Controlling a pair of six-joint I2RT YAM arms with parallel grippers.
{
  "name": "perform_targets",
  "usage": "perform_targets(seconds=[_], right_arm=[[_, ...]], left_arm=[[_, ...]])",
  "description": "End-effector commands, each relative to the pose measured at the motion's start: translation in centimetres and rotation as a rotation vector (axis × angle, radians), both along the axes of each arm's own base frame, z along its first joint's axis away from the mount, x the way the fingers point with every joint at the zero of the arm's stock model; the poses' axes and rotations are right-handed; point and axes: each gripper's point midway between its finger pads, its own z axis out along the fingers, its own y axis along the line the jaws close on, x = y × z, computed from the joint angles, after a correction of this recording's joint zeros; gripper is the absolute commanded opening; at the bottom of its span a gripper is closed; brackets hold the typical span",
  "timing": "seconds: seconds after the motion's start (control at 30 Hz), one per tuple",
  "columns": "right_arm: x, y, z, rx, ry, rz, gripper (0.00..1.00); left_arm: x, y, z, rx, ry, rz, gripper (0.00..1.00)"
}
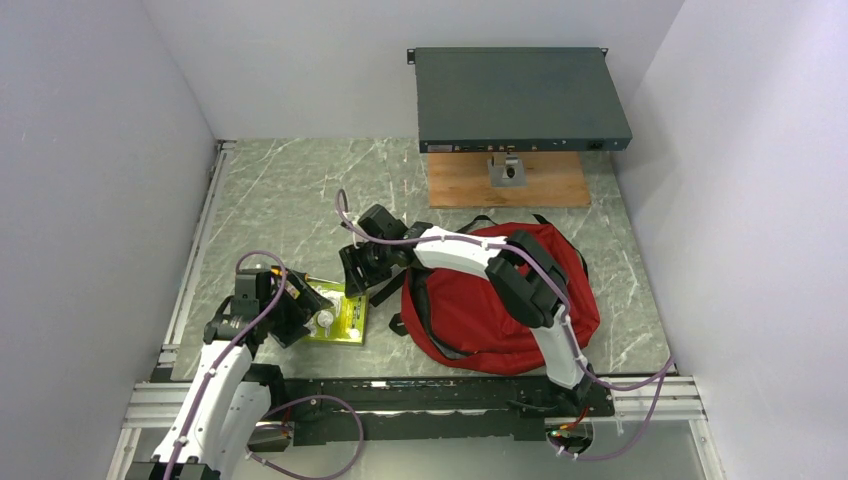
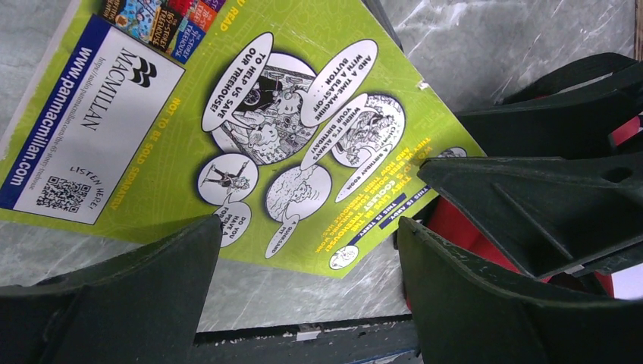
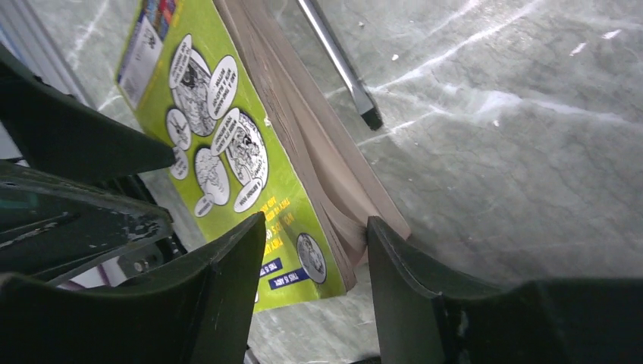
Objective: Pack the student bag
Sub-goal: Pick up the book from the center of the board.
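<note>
The student bag [image 1: 500, 310], dark red with black straps, lies flat on the marble table right of centre. A lime-green paperback [image 1: 345, 318] lies just left of it, cover up. My right gripper [image 1: 358, 272] reaches over the bag to the book. In the right wrist view its jaws [image 3: 317, 221] straddle the corner of the book [image 3: 227, 136]: one finger touches the page edge and a gap remains at the cover. My left gripper [image 1: 300, 310] stands wide open at the book's left; between its fingers [image 2: 309, 227] I see much of the book's [image 2: 250, 114] cover and bare table.
A dark grey rack unit [image 1: 520, 98] sits on a wooden board [image 1: 505, 182] at the back. White walls close both sides, and a metal rail [image 1: 195, 250] runs along the left edge. A thin dark rod [image 3: 341, 68] lies on the table beyond the book.
</note>
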Motion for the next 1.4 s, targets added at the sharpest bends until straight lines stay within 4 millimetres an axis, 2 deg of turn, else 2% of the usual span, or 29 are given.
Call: perform_targets(seconds=[0.0,0.13,0.5,0.6,0.8,0.93,1.23,1.37], right_arm=[[-1.7,1.9,4.8,0.164,0.046,0.036,0.52],[-2.7,1.6,6.6,0.212,0.075,0.033,0.51],[-4.3,2.0,8.2,0.307,0.192,0.018,0.59],[-4.7,2.0,8.3,0.326,0.217,0.011,0.63],[-5.4,1.0,7.0,0.312,0.250,-0.034,0.72],[-5.9,1.0,7.4,0.327,0.279,-0.042,0.74],[-8.1,1.7,10.6,0.422,0.342,-0.016,0.78],[-9.1,1.6,11.0,0.456,0.398,-0.017,0.79]], left_arm=[[-0.6,0.2,-1.3,0.014,0.038,0.010,0.92],[-0.5,0.3,-1.5,0.017,0.037,0.014,0.92],[-0.6,0.3,-1.6,0.019,0.044,0.013,0.92],[-0.5,0.3,-1.6,0.018,0.045,0.014,0.92],[-0.7,0.4,-1.9,0.020,0.057,0.018,0.92],[-0.7,0.3,-2.1,0.015,0.057,0.025,0.92],[-0.8,0.2,-2.6,0.005,0.071,0.023,0.92],[-0.9,0.1,-2.7,0.004,0.075,0.025,0.92]])
